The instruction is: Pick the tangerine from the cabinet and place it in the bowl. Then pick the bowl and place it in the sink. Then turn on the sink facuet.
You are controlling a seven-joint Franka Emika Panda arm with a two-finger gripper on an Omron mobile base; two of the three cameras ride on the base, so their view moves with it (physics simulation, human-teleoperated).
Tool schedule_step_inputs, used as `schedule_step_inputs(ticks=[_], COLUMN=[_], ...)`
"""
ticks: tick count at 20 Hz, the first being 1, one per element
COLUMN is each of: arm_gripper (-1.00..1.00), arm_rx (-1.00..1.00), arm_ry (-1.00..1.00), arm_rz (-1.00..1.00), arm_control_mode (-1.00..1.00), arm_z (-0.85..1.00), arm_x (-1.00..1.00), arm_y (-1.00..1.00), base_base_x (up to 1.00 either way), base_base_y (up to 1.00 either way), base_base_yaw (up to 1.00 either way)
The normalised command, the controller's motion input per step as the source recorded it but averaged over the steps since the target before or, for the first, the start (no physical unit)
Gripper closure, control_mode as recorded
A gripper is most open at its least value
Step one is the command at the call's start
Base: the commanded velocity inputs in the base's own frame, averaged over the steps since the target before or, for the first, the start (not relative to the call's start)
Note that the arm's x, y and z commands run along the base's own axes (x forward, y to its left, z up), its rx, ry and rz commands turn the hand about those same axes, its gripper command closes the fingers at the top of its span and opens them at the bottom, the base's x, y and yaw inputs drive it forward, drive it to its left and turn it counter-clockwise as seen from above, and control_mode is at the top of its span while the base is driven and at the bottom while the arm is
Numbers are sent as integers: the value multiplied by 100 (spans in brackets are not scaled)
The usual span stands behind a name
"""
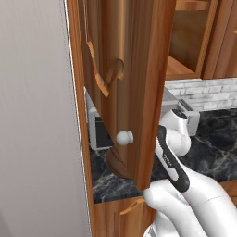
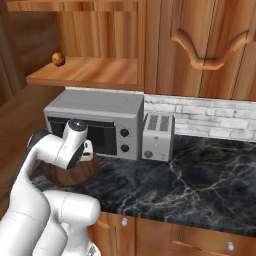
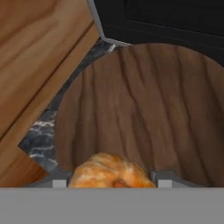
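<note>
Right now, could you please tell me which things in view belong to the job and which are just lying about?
For the job:
tangerine, between the tips of the pincer
bowl, beneath it
cabinet, door open

Lying about:
microwave
toaster
small orange-brown round thing on the cabinet shelf; too small to identify

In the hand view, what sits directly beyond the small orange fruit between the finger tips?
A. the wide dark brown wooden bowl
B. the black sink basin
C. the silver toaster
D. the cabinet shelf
A: the small round orange tangerine hangs over the wide shallow dark brown wooden bowl, whose grained inside lies beyond it.
</note>
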Motion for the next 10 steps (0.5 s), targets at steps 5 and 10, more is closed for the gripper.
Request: schedule_step_inputs(ticks=[5,10], arm_gripper=[100,100], arm_rx=[-1,0], arm_ry=[15,10], arm_rz=[0,0], arm_control_mode=[-100,-100], arm_z=[-68,-52], arm_x=[45,35], arm_y=[9,5], base_base_x=[0,0], base_base_y=[0,0], base_base_yaw=[0,0])
